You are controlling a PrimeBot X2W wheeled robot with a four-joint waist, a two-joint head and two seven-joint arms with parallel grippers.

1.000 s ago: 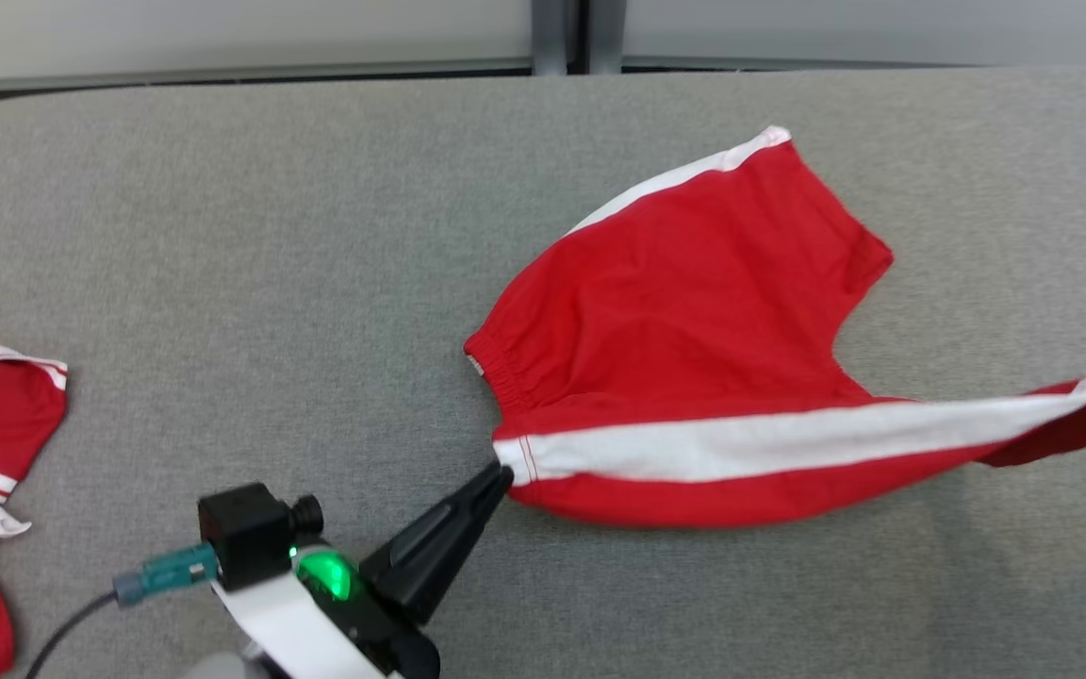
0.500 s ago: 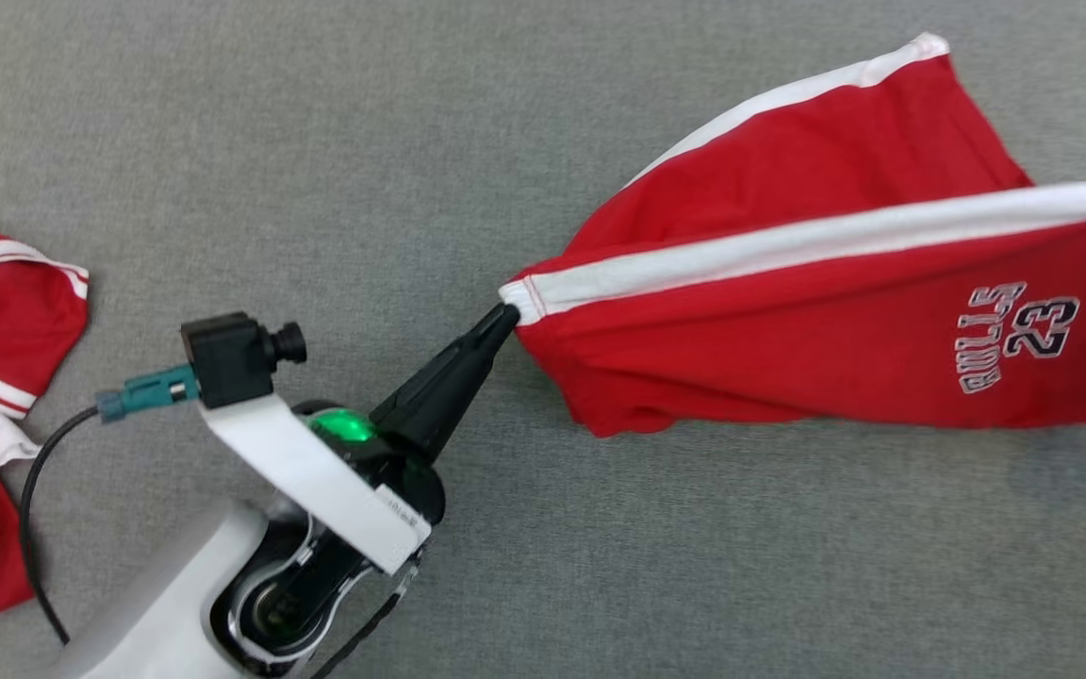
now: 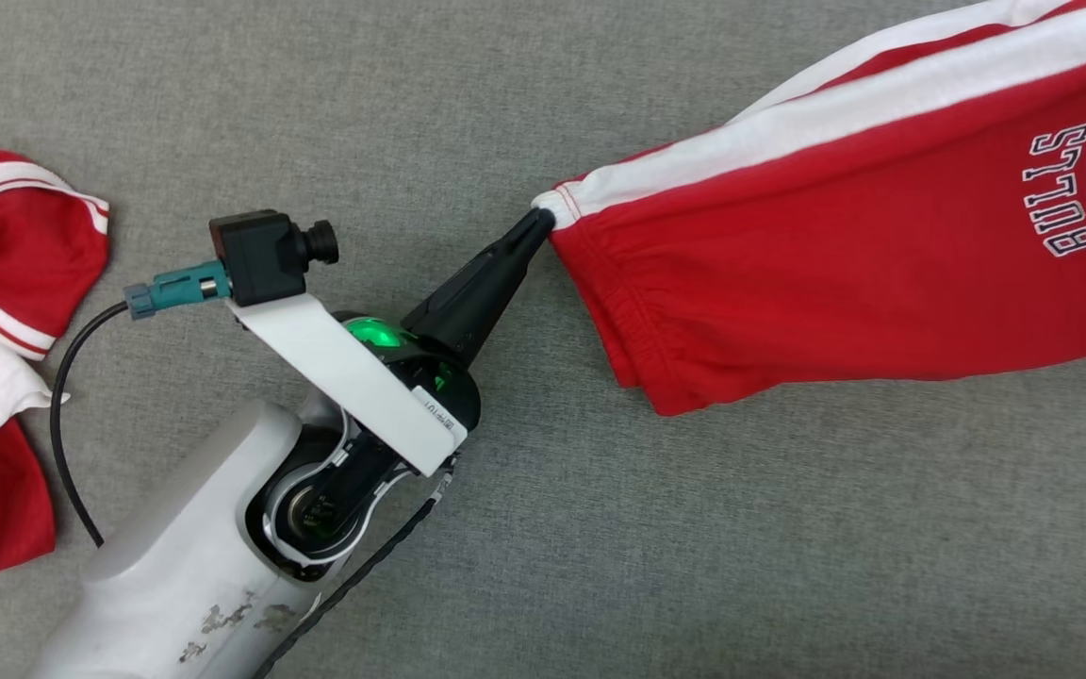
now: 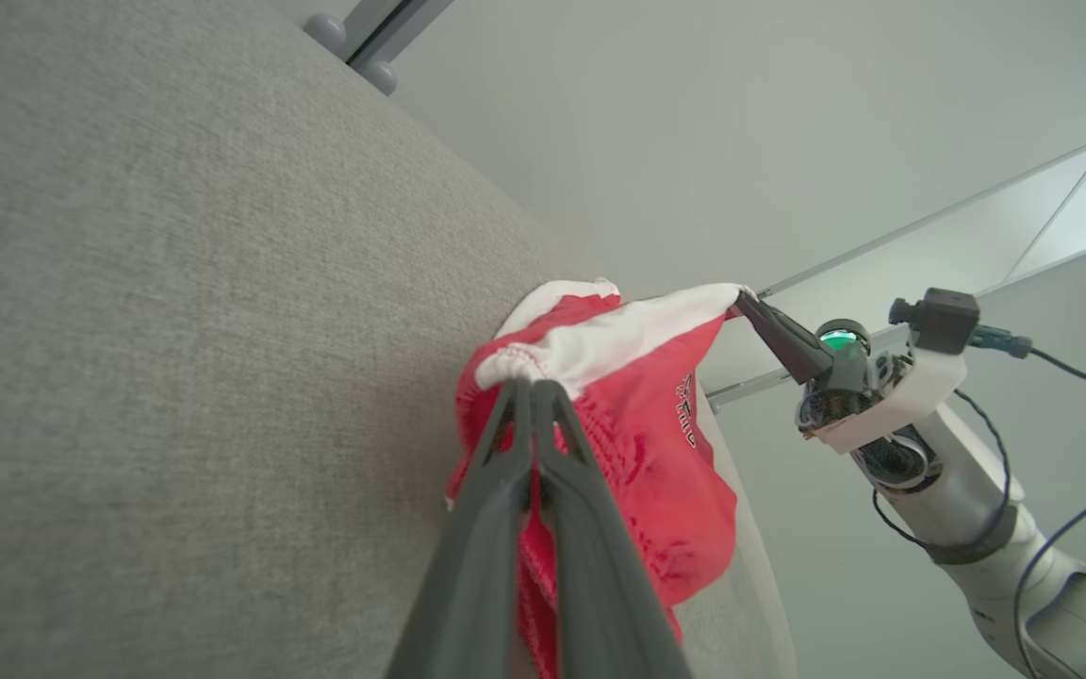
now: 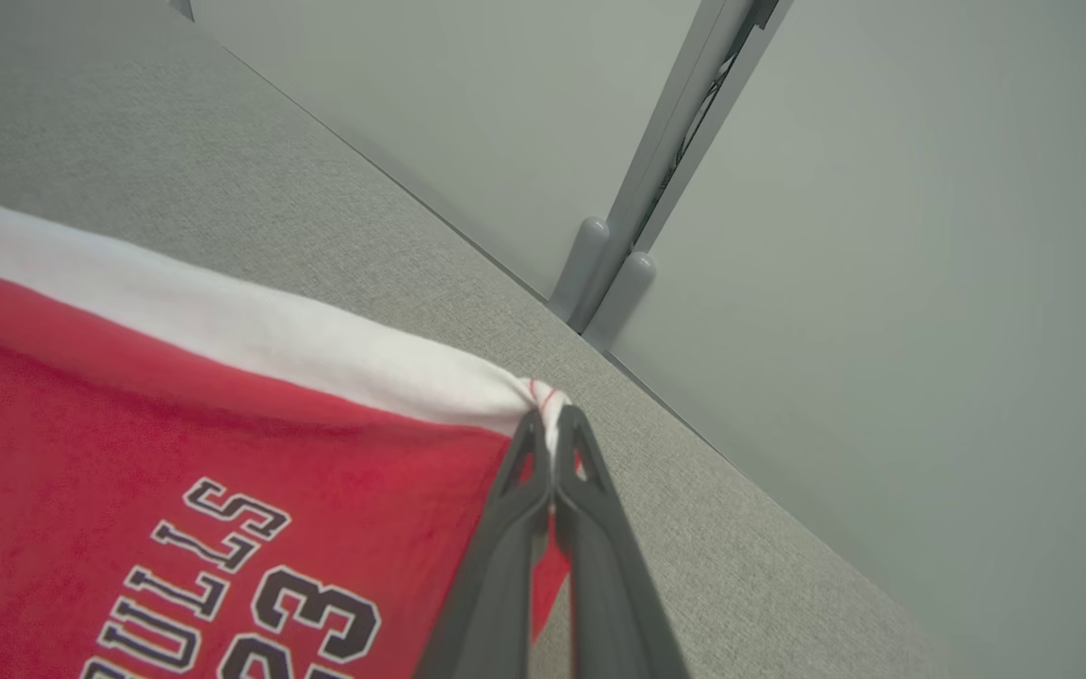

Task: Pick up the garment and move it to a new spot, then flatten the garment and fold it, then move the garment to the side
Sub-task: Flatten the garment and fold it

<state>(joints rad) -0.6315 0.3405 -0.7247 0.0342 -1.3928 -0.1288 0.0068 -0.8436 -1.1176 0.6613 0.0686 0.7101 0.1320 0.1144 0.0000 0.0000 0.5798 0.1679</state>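
Red garment point(image 3: 835, 283) in closed jaws: left gripper point(image 3: 541, 219), right gripper point(image 5: 551, 422).

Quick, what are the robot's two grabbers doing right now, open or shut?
Left gripper: closed, pinching the waistband corner of the red shorts.
Right gripper: closed, pinching the far corner of the red shorts.

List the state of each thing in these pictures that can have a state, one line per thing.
red shorts: stretched by the white side stripe between both grippers, the rest hanging below
left gripper: shut on the waistband corner
right gripper: shut on the other end of the stripe
green light: lit
second red and white garment: crumpled on the table, untouched
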